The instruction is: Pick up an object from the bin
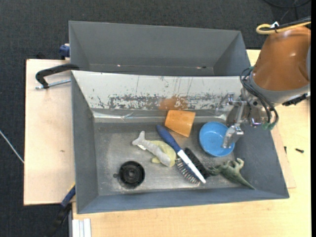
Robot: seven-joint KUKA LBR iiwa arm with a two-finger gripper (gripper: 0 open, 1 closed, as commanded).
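A dark carpet [148, 4] covered the floor, with black cables [294, 3] at the upper right and a thin white cord [11, 144] at the left.

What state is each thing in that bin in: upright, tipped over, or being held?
orange cup: tipped on its side by the back wall.
blue bowl: open side up, not lifted.
brush: lying flat, blue handle toward the back.
white and yellow toy fish: lying loose on the floor.
black round cap: lying flat.
green toy dinosaur: lying down, front right.
gripper: low at the blue bowl's right edge.
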